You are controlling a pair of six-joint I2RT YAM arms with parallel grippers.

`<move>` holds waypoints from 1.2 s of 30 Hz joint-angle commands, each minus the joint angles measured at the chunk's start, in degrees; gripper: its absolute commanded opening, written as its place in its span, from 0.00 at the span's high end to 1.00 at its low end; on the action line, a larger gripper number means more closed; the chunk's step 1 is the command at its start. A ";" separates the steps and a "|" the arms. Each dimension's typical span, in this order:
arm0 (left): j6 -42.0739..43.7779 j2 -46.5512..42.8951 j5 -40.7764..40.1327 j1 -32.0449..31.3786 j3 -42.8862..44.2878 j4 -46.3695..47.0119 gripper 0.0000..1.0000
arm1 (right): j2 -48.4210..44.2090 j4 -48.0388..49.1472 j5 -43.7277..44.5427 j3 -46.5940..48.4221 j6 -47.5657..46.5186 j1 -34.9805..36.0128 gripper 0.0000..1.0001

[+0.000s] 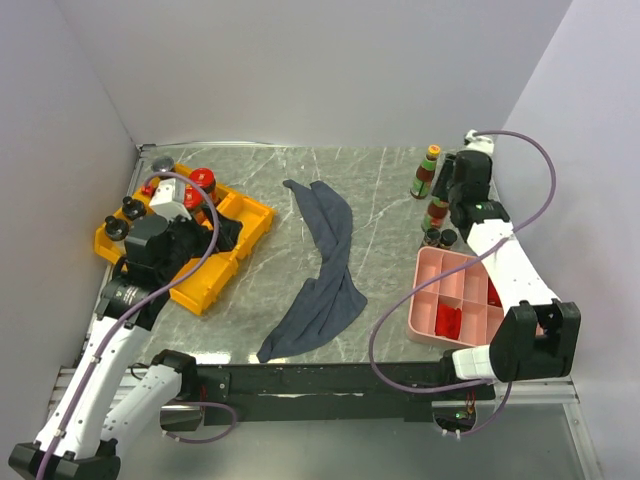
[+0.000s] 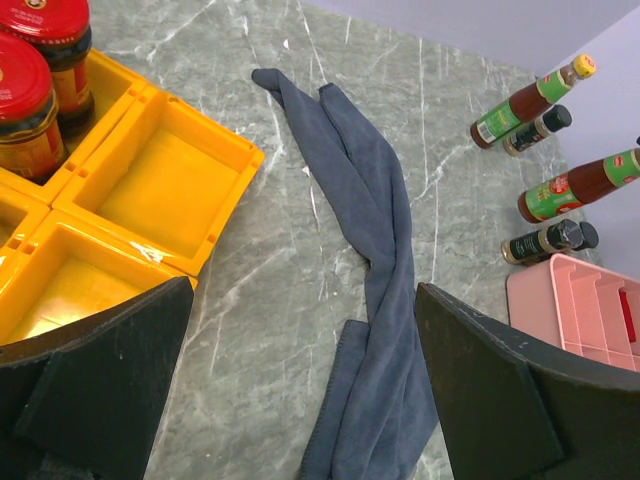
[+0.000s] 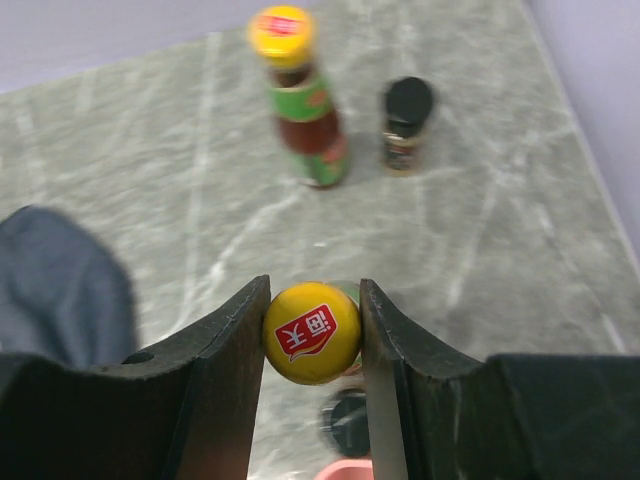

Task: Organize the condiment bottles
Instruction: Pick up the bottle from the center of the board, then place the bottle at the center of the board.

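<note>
My right gripper [image 3: 312, 300] is shut on the yellow cap of a slim sauce bottle [image 3: 312, 333] lifted over the right of the table [image 1: 437, 212]. Beyond it stand another yellow-capped sauce bottle [image 3: 300, 100] and a small black-capped bottle [image 3: 407, 125]. A further black cap [image 3: 350, 425] shows just below the held bottle. My left gripper [image 2: 305, 290] is open and empty, above the table beside the yellow tray [image 1: 255, 215]. Two red-lidded dark jars [image 2: 25, 100] stand in that tray, with small black-capped bottles [image 1: 130, 205] and a silver-capped shaker [image 1: 162, 162] at its far left.
A grey-blue cloth [image 1: 325, 270] lies twisted across the middle of the marble table. A pink tray [image 1: 440, 285] with red packets sits at the near right, close to the bottles. White walls close in the left, back and right sides.
</note>
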 commanded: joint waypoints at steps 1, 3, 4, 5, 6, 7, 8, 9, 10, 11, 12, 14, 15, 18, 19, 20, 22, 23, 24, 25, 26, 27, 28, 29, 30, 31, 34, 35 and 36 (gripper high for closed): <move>0.78 -2.14 -1.68 -0.18 -0.40 2.69 0.01 | -4.46 5.40 -1.48 5.93 0.99 5.21 1.00; 0.70 -2.40 -2.39 -0.09 -0.49 2.78 0.01 | -4.20 5.92 -2.53 6.90 1.69 7.16 1.00; 0.61 -2.75 -2.65 -0.09 -0.49 2.78 0.01 | -4.02 6.10 -3.06 7.25 1.96 9.43 1.00; 0.52 -2.67 -3.26 -0.09 -0.49 2.69 0.01 | -3.84 6.62 -3.15 7.95 2.05 11.02 1.00; 0.26 -2.75 -3.27 -0.09 -0.49 2.43 0.00 | -3.15 6.80 -3.07 8.30 2.05 12.25 1.00; 0.17 -2.32 -3.27 -0.09 -0.40 2.17 0.01 | -2.79 6.98 -2.98 8.74 2.57 13.48 1.00; 0.17 -2.23 -3.35 -0.09 0.12 1.56 0.01 | -2.09 7.59 -2.98 9.18 2.83 16.28 1.00; 0.08 -2.05 -4.83 -0.09 0.30 1.29 0.01 | -1.82 8.12 -2.72 9.18 3.10 17.61 1.00; 0.08 -1.70 -4.94 -0.09 0.47 1.20 0.01 | -1.65 8.99 -2.54 9.01 3.36 19.19 1.00; 0.08 -1.70 -5.02 -0.09 0.48 1.03 0.01 | -1.38 10.48 -2.19 8.57 3.71 21.73 1.00; -0.09 -1.79 -5.29 -0.09 0.48 1.02 0.01 | -0.95 11.19 -2.27 8.39 3.98 23.06 1.00; -0.18 -2.14 -5.90 -0.09 0.48 1.02 0.01 | -0.33 11.55 -2.45 8.39 4.94 25.26 1.00; -0.18 -2.40 -6.77 -0.09 0.39 0.94 0.01 | 0.63 12.94 -2.45 8.65 5.21 27.53 1.00; -0.53 -3.28 -8.36 -0.09 0.48 0.76 0.01 | 2.83 13.48 -2.19 10.23 5.65 31.84 1.00; -0.45 -3.63 -9.23 -0.09 0.39 0.67 0.01 | 3.45 13.57 -1.75 10.67 5.56 32.99 1.00; -0.62 -3.89 -9.68 -0.09 0.39 0.59 0.01 | 4.41 14.09 -1.57 11.29 5.56 33.96 1.00; -0.71 -4.51 -10.73 -0.09 0.39 0.58 0.01 | 5.21 14.97 -0.96 11.56 5.56 36.51 1.00; -0.71 -4.77 -11.00 -0.09 0.30 0.58 0.01 | 5.56 16.63 -0.87 11.03 5.47 37.22 1.00; -0.80 -4.86 -11.09 -0.09 0.21 0.67 0.01 | 5.65 17.78 -0.78 10.59 5.30 38.01 1.00; -0.80 -5.13 -11.26 -0.09 0.13 0.76 0.01 | 6.00 18.83 -0.17 10.07 4.86 39.32 1.00; -0.88 -5.21 -11.44 -0.09 -0.05 0.85 0.01 | 6.61 20.41 0.01 9.54 4.60 40.03 1.00; -0.88 -5.22 -11.44 -0.09 0.04 0.85 0.01 | 7.05 20.86 0.10 9.45 4.42 40.56 1.00; -0.88 -5.04 -11.44 -0.09 0.04 0.85 0.01 | 7.49 21.13 0.27 9.53 3.81 41.61 1.00; -0.80 -4.95 -11.44 -0.09 0.12 0.76 0.01 | 8.37 21.57 0.80 9.62 3.63 42.05 1.00; -0.71 -4.78 -11.35 -0.09 0.21 0.67 0.01 | 8.72 21.83 0.97 9.54 3.45 42.58 1.00; -0.80 -4.69 -11.35 -0.09 0.21 0.59 0.01 | 9.07 22.27 1.15 9.45 3.10 43.11 1.00; -0.80 -4.86 -11.35 -0.09 0.13 0.67 0.01 | 9.95 25.08 1.42 7.09 2.58 44.61 1.00; -0.71 -4.78 -11.35 -0.09 0.04 0.93 0.01 | 10.39 26.65 1.24 6.64 2.49 45.22 1.00; -0.80 -4.78 -11.44 -0.09 0.04 0.85 0.01 | 10.57 27.36 1.15 6.20 2.31 45.48 1.00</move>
